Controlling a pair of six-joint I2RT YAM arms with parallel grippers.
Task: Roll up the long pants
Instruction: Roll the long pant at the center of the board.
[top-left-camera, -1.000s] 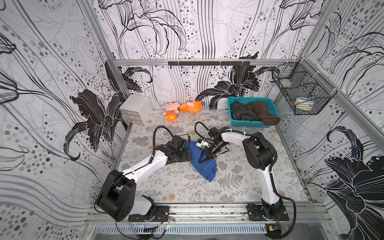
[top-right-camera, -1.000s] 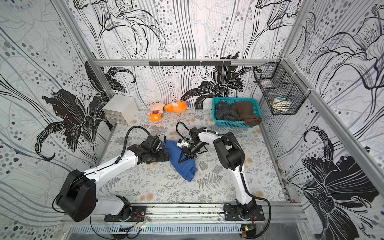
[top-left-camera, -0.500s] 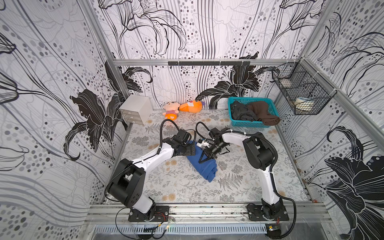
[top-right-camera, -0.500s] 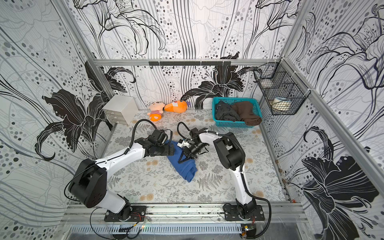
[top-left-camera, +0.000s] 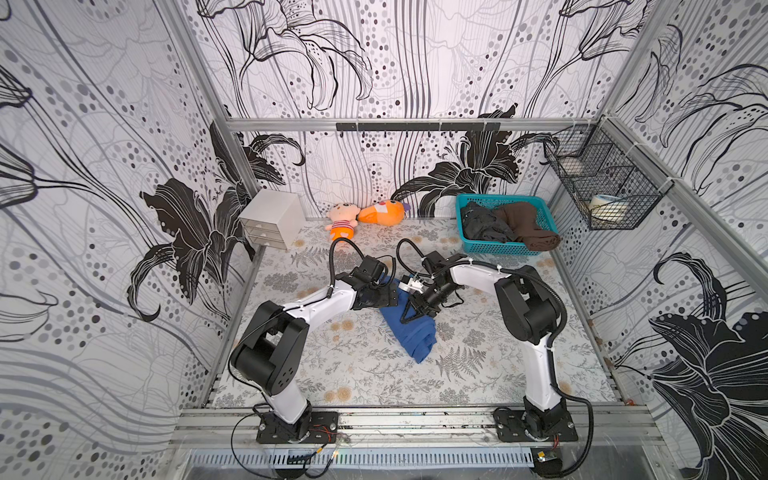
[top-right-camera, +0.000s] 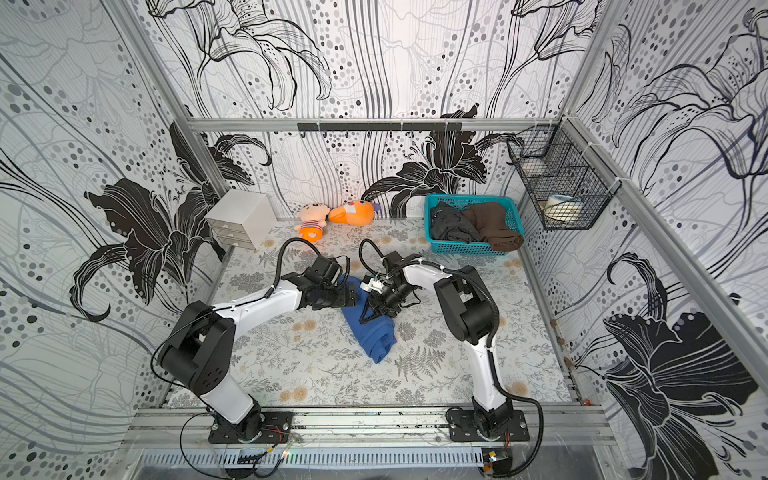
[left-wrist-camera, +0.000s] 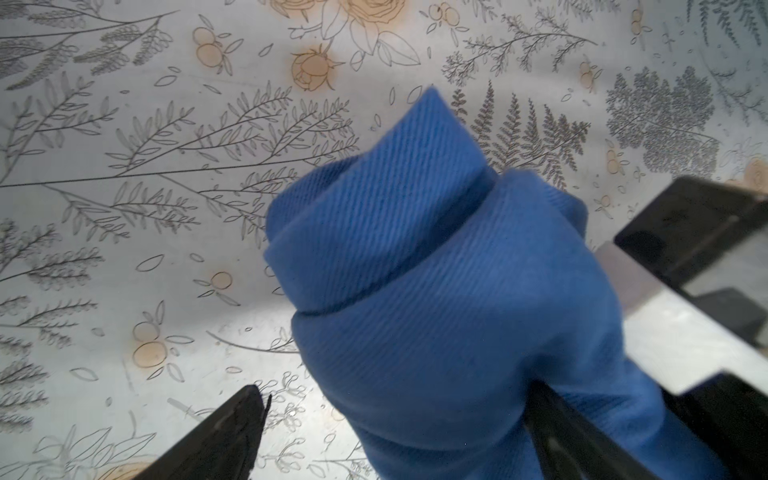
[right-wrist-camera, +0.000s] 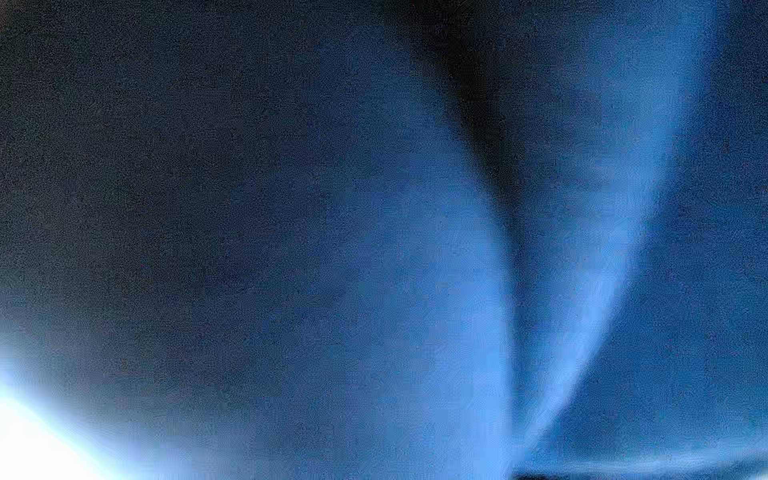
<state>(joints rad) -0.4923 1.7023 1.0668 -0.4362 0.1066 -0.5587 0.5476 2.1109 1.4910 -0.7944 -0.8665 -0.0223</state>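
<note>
The long pants lie as a thick royal-blue roll on the floral table in both top views. My left gripper stands open at the roll's far left end. In the left wrist view the roll lies between the fingers; one finger is clear of it, the other touches the cloth. My right gripper presses down on the roll's far end from the right. Blue cloth fills the right wrist view and hides that gripper's fingers.
A teal basket at the back right holds a dark grey garment and a brown garment. Two plush toys and a small white drawer unit stand along the back wall. A wire basket hangs on the right wall.
My left arm has swung in towards the back and right, bringing its open gripper over the roll's far end. The right arm and the roll have hardly moved.
</note>
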